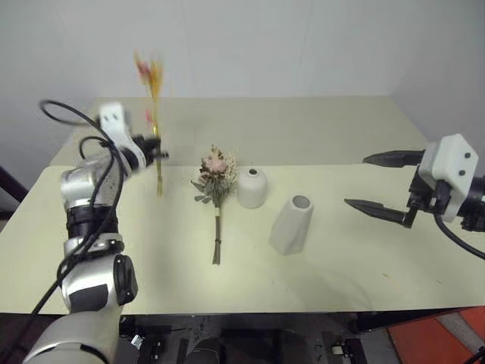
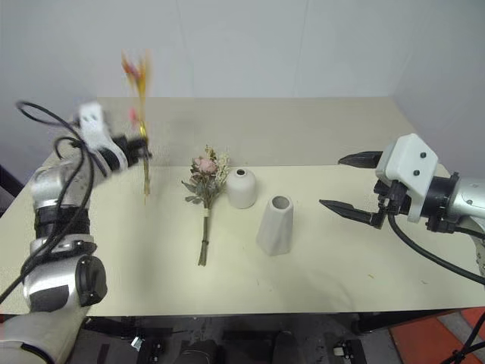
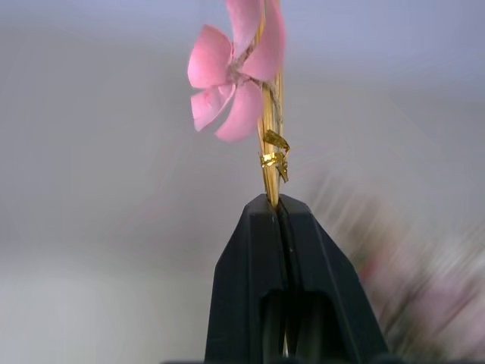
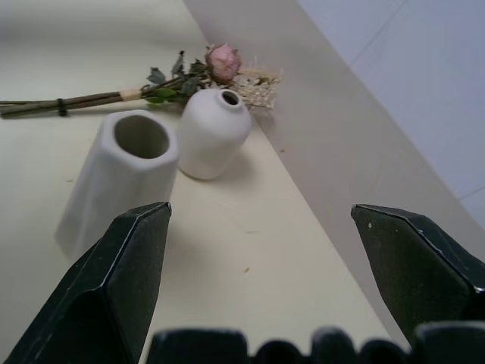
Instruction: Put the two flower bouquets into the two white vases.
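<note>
The left gripper (image 1: 157, 145) is clamped on the slim bouquet (image 1: 154, 114), held upright above the table (image 1: 341, 129), left of the bushier bouquet (image 1: 215, 182) and both white vases (image 1: 251, 187). The thin stalks might slip or swing and miss a small mouth. The blossoms are blurred, perhaps swaying. The right gripper (image 1: 388, 183) hovers open at the right, empty.

Left gripper (image 3: 277, 208) clamped; right gripper (image 1: 383, 182) agape
</note>
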Motion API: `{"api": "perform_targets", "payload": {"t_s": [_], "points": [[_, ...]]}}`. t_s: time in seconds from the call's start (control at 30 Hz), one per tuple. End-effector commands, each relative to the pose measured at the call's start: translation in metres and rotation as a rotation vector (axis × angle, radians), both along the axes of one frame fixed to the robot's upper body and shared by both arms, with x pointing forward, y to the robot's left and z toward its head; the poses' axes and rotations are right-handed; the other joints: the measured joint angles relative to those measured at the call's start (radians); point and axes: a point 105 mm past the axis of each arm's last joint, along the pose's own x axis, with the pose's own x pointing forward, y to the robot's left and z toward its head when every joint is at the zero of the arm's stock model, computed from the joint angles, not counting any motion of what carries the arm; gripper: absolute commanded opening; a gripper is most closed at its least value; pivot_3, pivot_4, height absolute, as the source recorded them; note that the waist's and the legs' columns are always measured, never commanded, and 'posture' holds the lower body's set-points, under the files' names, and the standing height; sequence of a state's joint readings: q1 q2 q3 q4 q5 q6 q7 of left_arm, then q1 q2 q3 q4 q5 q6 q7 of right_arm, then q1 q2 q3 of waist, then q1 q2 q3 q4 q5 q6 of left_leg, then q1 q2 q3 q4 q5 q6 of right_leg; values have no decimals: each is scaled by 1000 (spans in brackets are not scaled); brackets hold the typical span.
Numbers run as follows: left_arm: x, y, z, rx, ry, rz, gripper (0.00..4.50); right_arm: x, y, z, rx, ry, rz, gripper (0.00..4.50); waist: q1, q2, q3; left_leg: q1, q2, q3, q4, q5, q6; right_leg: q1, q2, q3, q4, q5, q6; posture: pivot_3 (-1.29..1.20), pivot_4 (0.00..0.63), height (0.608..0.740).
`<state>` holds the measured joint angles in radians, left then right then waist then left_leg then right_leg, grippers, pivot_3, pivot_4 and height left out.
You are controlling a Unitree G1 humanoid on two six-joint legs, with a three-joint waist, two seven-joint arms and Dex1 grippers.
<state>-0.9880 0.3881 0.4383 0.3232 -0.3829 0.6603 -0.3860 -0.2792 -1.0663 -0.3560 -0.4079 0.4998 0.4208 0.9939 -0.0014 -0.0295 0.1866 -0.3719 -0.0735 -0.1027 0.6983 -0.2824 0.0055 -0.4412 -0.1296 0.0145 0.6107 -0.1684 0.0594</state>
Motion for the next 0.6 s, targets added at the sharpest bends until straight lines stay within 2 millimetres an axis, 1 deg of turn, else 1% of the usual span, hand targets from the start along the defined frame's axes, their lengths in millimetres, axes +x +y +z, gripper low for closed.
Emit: {"api": "perform_targets", "payload": {"t_s": [0.03,0.07,0.1,0.13,0.17,0.2,0.3,0.4,0.47,0.6], "points": [[-19,-21,44,-198,-262,-164,14,-6,1,12,12,-75,-5,4500,6,0,0,0,0,0,1,0,1,0,0,0,-1,0,0,0,150,740],[-28,-31,54,-259,-368,-247,14,-7,2,11,24,-76,-4,4500,9,0,0,0,-1,0,2,0,1,1,0,0,-1,0,1,0,150,740],[-35,-36,60,-299,-439,-297,14,-8,3,11,34,-77,-3,4500,12,0,0,0,-1,1,2,-1,1,1,0,0,-1,1,1,0,150,740],[-37,-44,61,-367,-460,-383,14,-10,4,12,51,-84,5,4500,12,0,0,0,-1,2,4,-1,1,1,0,0,-2,1,1,0,150,740],[-34,-53,59,-383,-460,-425,14,-12,5,12,57,-88,7,4500,12,0,0,0,-1,3,4,-1,1,1,0,0,-2,1,1,0,150,740],[-29,-64,55,-356,-459,-439,14,-13,5,12,57,-95,4,4500,12,0,0,0,-1,4,4,-1,1,1,0,0,-2,1,1,0,150,740],[-18,-87,49,-374,-446,-500,14,-16,6,14,65,-105,-5,4500,13,0,0,2,-3,8,4,-1,3,3,1,0,-2,1,1,0,150,740],[-13,-101,49,-376,-448,-553,14,-21,7,14,69,-118,-26,4500,12,-1,0,2,-3,8,4,-2,4,4,1,0,-2,1,1,0,150,740],[-8,-104,47,-388,-436,-567,14,-24,7,12,71,-122,-45,4500,9,-1,0,1,-2,8,4,-3,5,4,2,0,-2,1,1,0,150,740],[-1,-112,36,-303,-412,-576,14,-28,7,8,83,-119,-73,4500,7,-1,0,1,-2,9,4,-3,5,4,2,1,-1,1,1,0,150,740]]}}
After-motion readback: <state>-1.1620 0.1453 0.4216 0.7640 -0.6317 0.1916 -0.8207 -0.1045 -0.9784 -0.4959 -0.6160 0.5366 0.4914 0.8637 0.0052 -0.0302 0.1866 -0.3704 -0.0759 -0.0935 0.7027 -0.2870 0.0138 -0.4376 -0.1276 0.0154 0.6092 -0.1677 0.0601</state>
